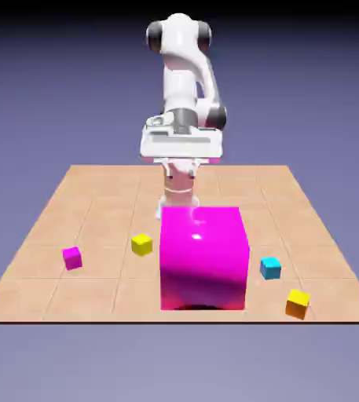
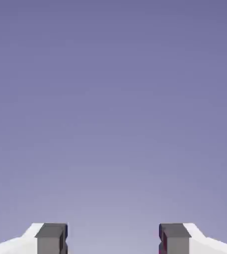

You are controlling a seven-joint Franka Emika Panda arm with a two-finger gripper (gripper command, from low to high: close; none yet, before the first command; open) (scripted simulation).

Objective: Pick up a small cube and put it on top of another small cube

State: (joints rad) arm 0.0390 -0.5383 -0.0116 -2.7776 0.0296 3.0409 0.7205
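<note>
Arm: The white Franka arm (image 1: 184, 86) rises at the far edge of the counter (image 1: 96, 196), its hand drawn in close to the base, behind the big magenta block (image 1: 204, 257).

Jaws: The gripper (image 2: 113, 238) stands open with nothing between the two grey fingertips (image 2: 50, 237); the hand view shows only the blue-violet backdrop past them, so the hand looks aimed away from the counter, not at any cube.

Orange cube: The tiny orange cube (image 1: 297, 303) with its yellowish top sits at the near edge of the counter, on the exterior view's right, untouched and free on all sides.

Cyan cube: The tiny cyan cube (image 1: 270, 268) rests near the orange one, a little farther in, just beside the magenta block's right face. Its top is bare, ready to receive a cube.

Bystanders: A small yellow cube (image 1: 141, 244) lies close to the block's left side; a small magenta cube (image 1: 72, 257) sits farther to the exterior view's left. Neither belongs to the job.

Stage: Judged from the layout, the pick has not begun.

Why it matters: The block stands between the hand and both task cubes, so the reach probably has to go over or around it. The short gap between the two cubes should keep the carry brief.
</note>
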